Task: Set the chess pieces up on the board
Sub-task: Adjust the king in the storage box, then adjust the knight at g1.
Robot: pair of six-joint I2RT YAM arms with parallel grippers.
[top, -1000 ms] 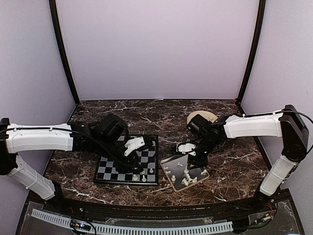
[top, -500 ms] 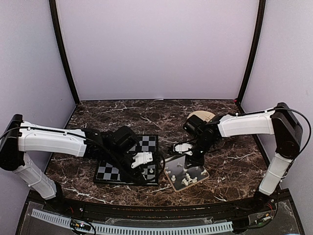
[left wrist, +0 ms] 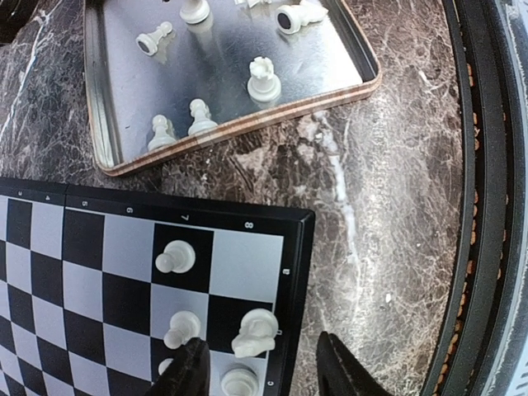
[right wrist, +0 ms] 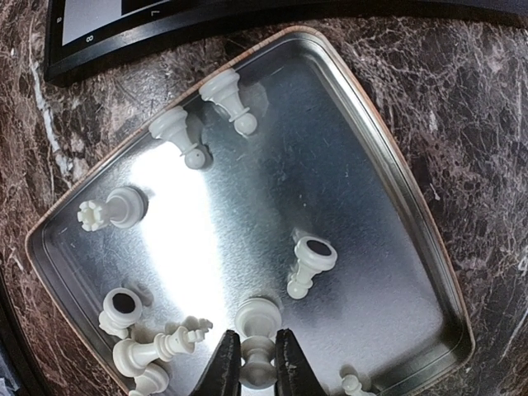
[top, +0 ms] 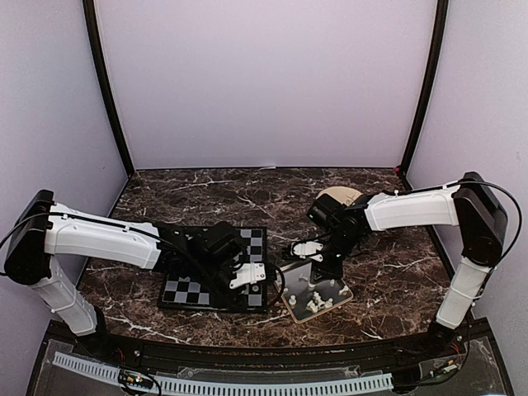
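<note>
Dark veined marble forms the table point(top: 396, 272), closed in by lavender walls point(top: 264, 82). Left of centre lies the board point(left wrist: 99, 264), with a few chess pieces point(left wrist: 175, 257) at its near right corner. The left pincer point(left wrist: 262, 373) hangs over them, fingers spread. Just right of the board, a metal tray point(right wrist: 355, 239) holds more of them, and the right pincer point(right wrist: 256, 367) is clamped on one piece point(right wrist: 257, 323) there. A beige plate point(top: 340, 196) lies farther back.

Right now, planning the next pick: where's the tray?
Top view, right of centre: the tray sits just right of the board, under the right gripper.
</note>
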